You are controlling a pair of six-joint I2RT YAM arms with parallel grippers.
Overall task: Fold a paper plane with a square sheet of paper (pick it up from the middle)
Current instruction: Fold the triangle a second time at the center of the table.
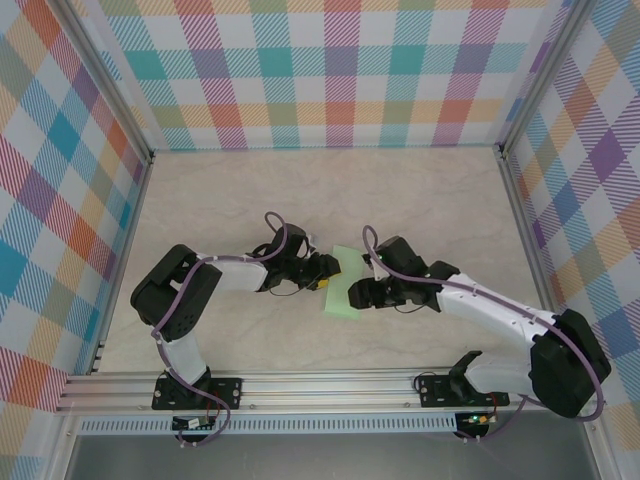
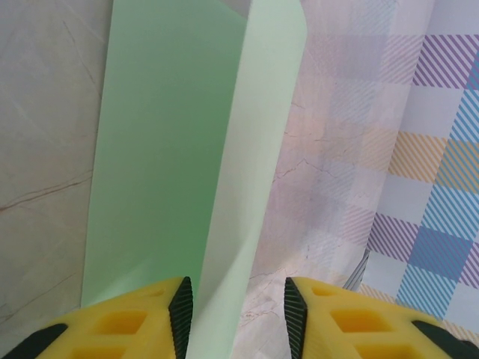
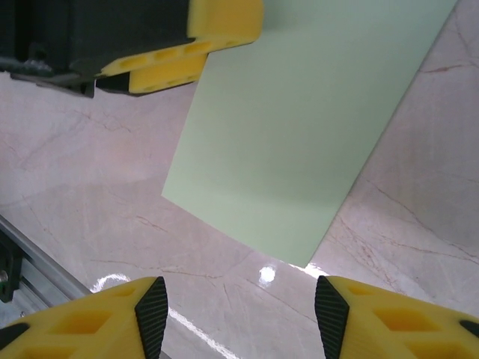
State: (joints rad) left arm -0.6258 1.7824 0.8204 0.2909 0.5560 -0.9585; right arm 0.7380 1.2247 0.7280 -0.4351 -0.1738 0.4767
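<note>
1. Left wrist view: the left gripper has its jaws apart. A raised flap of the paper stands between them. The flap sits close against the pad at the picture's left, with a clear gap to the other pad, so it is not pinched.
2. Past the fingertips, the rest of the paper lies flat on the table as a darker mint strip. The paler flap rises above it and runs away from the camera.
3. Beside the flap, on the far side from the flat strip, is bare marble-look table and then the plaid wall.
4. In the right wrist view, the right gripper is part open with nothing between its fingers, only bare table. The paper's near corner lies just beyond the fingertips.
5. Further out in that view, the left gripper's yellow fingers sit at the paper's far edge.
6. In the top external view, the two grippers face each other at mid-table, the left one coming in from the left and the right one from the right. The paper lies between them, well away from the walls and the rail.
</note>
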